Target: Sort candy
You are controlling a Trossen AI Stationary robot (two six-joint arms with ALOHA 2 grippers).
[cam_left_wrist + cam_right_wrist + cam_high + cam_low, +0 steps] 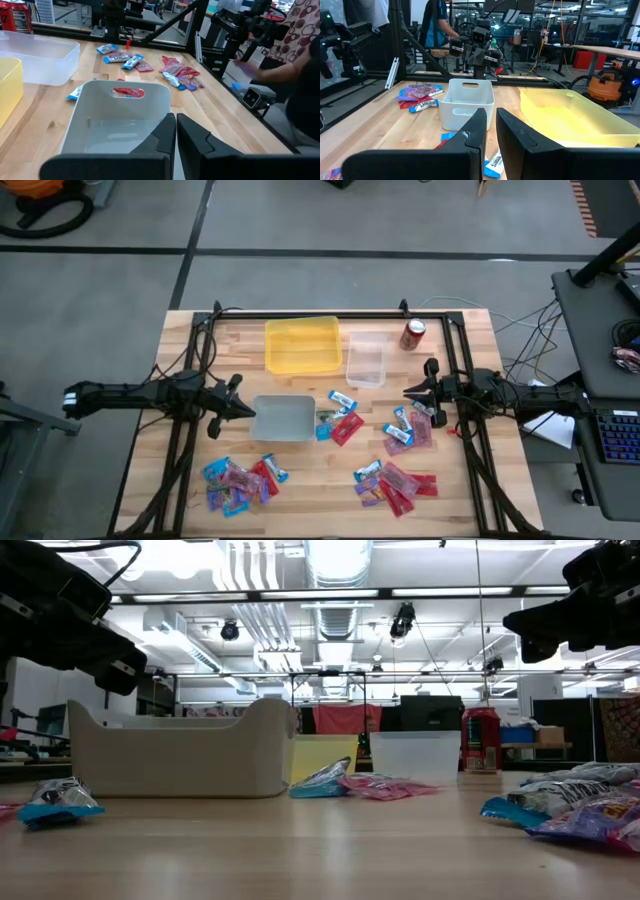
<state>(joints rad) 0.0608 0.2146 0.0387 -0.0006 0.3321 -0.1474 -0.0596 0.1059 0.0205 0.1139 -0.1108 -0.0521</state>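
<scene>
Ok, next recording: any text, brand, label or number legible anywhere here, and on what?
None can be read.
Red soda can: white markings, too blurred.
Candy wrappers: print too small.
Mini bar nearest the right wrist camera: dark lettering, illegible.
Bins: the yellow bin and grey bin show no labels.

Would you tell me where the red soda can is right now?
In the high view, the red soda can stands upright near the table's far edge, right of centre, just beside the clear bin.
</scene>
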